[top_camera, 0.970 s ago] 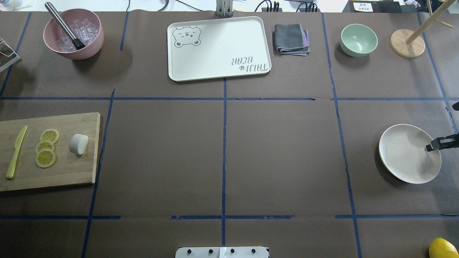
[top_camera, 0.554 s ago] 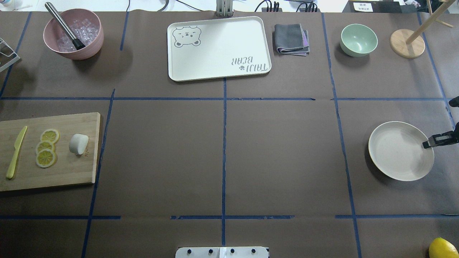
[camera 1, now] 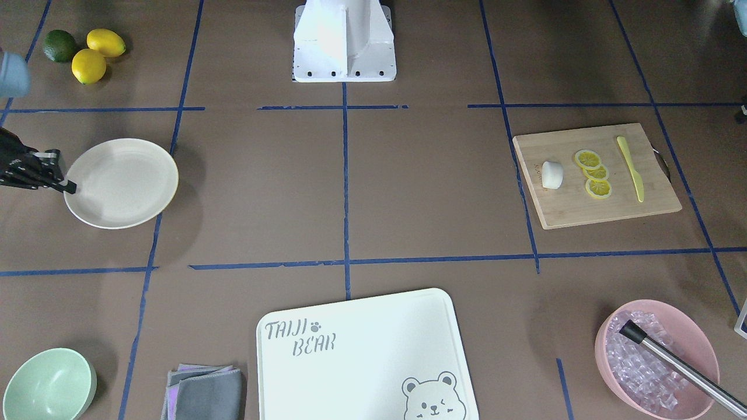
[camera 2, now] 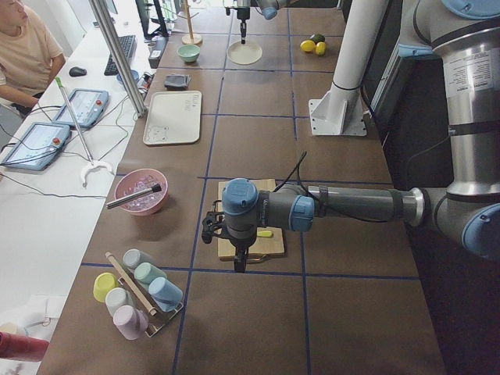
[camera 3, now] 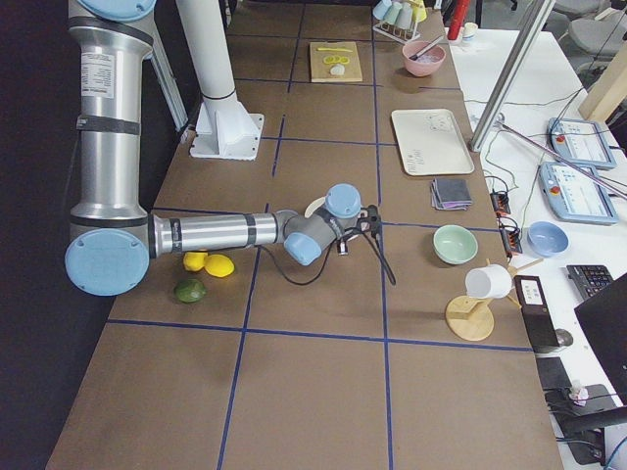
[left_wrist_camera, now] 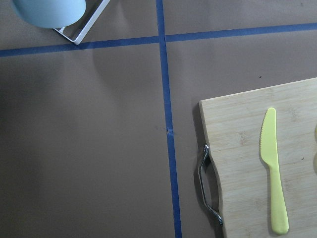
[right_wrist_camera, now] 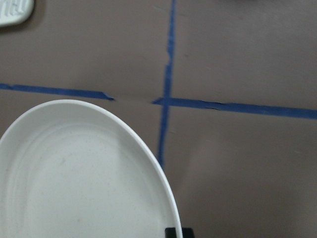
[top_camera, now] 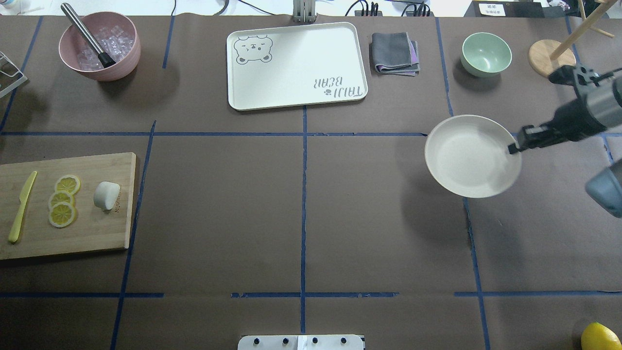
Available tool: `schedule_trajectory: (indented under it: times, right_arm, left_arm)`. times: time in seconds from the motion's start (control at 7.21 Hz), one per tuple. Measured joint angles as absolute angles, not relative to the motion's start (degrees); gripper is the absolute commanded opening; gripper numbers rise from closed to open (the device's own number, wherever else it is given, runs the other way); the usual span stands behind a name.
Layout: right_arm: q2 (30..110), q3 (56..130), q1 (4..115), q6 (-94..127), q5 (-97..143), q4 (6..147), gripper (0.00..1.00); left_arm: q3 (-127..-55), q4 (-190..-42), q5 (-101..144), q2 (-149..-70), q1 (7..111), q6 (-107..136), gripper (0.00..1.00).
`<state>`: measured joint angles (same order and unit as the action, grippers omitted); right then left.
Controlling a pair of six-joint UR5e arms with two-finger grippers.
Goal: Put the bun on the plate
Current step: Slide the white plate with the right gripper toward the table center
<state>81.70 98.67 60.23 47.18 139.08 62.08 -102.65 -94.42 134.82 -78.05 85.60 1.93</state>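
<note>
The bun (top_camera: 106, 195) (camera 1: 552, 174) is a small white lump lying on a wooden cutting board (top_camera: 92, 233), right of three lemon slices (top_camera: 63, 200). Far across the table, the cream plate (top_camera: 473, 156) (camera 1: 121, 182) (right_wrist_camera: 74, 173) hangs above the table, casting a shadow. My right gripper (top_camera: 516, 146) (camera 1: 69, 186) is shut on its rim. My left gripper (camera 2: 239, 262) shows only in the exterior left view, hovering at the board's outer end; it is open. Its wrist camera looks down on the board's handle and a yellow knife (left_wrist_camera: 274, 171).
A white bear-print tray (top_camera: 296, 65), a folded grey cloth (top_camera: 394, 52) and a mint-green bowl (top_camera: 486, 53) line the far side. A pink bowl of ice (top_camera: 99, 46) with a metal tool stands at the far left. A wooden stand (top_camera: 551, 58) and a lemon (top_camera: 600, 336) are on the right.
My right gripper has carried the plate leftward and toward the far side in the overhead view, from the right edge toward the table's inner right area. The bun has not moved.
</note>
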Motion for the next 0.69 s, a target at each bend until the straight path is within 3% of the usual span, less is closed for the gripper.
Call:
schedule_trajectory:
  times: [0.28, 0.69]
  right_arm:
    - [69.2, 99.97, 53.89, 59.15, 135.28, 70.63, 0.0]
    - [61.52, 97.5, 38.37, 70.49, 118.62, 71.71, 0.0]
  left_arm:
    - [-102.66, -94.43, 134.82, -78.1, 85.6, 1.93, 1.0]
    - [-102.65, -94.41, 134.82, -78.12, 85.63, 1.93, 1.0]
